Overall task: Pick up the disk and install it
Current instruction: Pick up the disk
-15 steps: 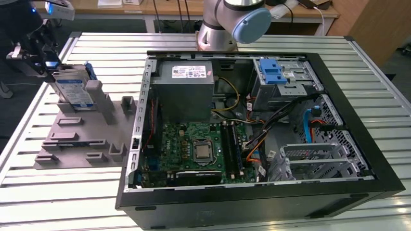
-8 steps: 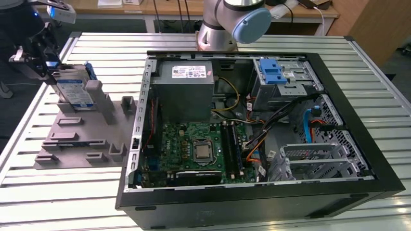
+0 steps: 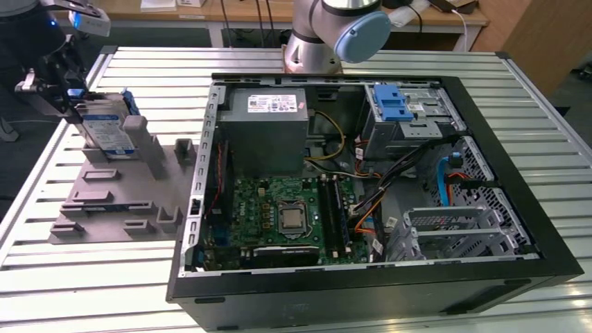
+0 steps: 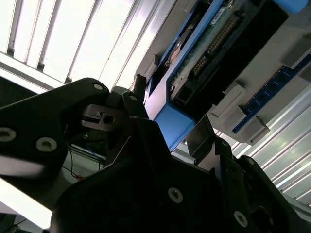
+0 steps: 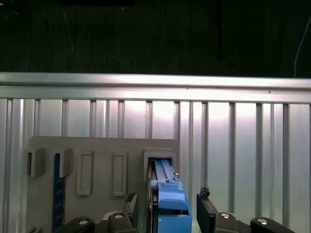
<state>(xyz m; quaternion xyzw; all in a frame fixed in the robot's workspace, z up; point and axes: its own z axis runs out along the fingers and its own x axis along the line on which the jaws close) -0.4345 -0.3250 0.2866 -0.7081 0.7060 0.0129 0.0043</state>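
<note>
Disk (image 5: 169,187) stands on edge in the grey rack (image 3: 116,208) at the exterior view's left so the gripper (image 5: 167,208) can straddle it — fingers (image 5: 206,216) apart either side, not clamped.

Bright, even light; strong glare along the slatted metal table (image 5: 214,126).

Silver slatted aluminium bench (image 3: 93,291) carries everything.
Large black open-sided computer case (image 3: 370,305) lies toward exterior view's right.
Inside the case:
- grey power-supply box with white sticker (image 3: 263,139) at back
- green motherboard (image 3: 268,208) in front of it
- metal drive cage with blue latch (image 3: 407,118) at back right
- silver perforated metal bracket (image 3: 453,229) at front right

Flat grey plastic slotted fixture plate (image 3: 111,208) just beside case, on exterior view's left.
</note>
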